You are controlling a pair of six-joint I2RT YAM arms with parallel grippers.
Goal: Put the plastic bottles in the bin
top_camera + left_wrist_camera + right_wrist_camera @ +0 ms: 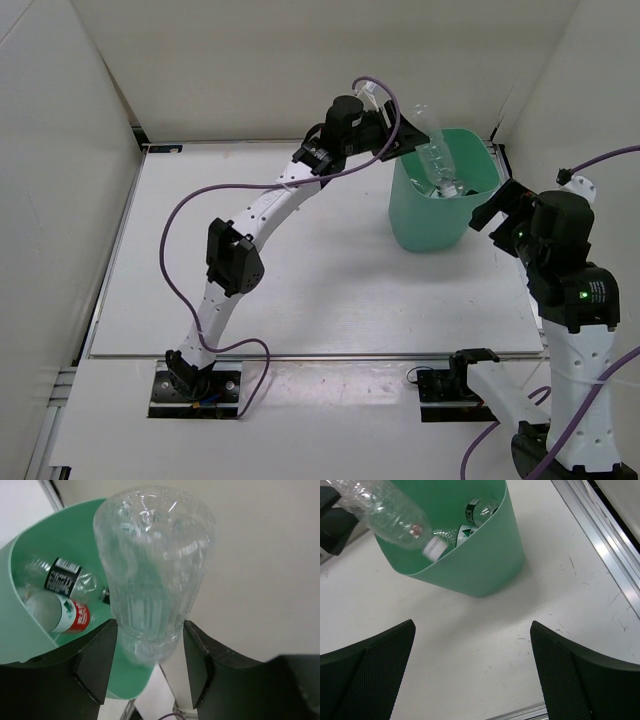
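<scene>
My left gripper point(400, 140) point(150, 665) is opening around the base end of the clear unlabelled bottle point(432, 150) point(152, 565). The bottle is tilted over the far left rim of the mint-green bin point(430, 225) point(15, 625), cap end down inside the opening point(434, 548). Inside the bin lie a dark-labelled bottle point(62, 576) and a red-labelled bottle point(70, 615); bottles also show in the right wrist view point(476, 510). My right gripper point(497, 212) point(472, 675) is open and empty, above the table just right of the bin point(480, 565).
White enclosure walls stand close behind and beside the bin. A metal rail point(600, 535) runs along the table's right edge. The left arm's purple cable point(190, 210) loops over the left half of the table.
</scene>
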